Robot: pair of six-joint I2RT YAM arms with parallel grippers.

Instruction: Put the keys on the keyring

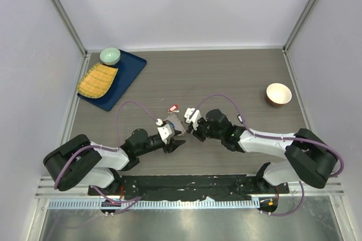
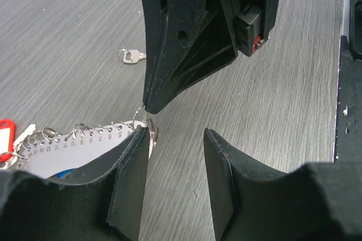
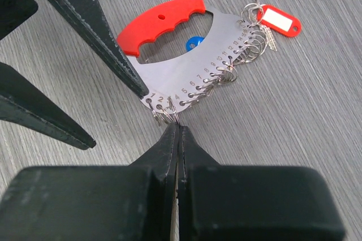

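The keyring point(image 3: 192, 65) is a grey numbered plate with a red handle, a blue tag and a row of wire rings, held up off the table point(image 1: 226, 77) at one end. My right gripper point(image 3: 178, 127) is shut on one of the rings at the plate's low-numbered end. A red plastic label tag lies at the far end of the row of rings. The plain silver key point(image 2: 131, 55) lies loose on the table beyond the right gripper's fingers point(image 2: 181, 54). My left gripper point(image 2: 175, 136) stands open over bare wood, its left finger against the plate's end point(image 2: 85, 145).
A blue tray point(image 1: 127, 77) at the back left carries a yellow mat point(image 1: 97, 80) and a green bowl point(image 1: 110, 55). A tan bowl point(image 1: 278, 94) stands at the right. Both arms meet near the table's middle front, close to the keyring point(image 1: 176, 117).
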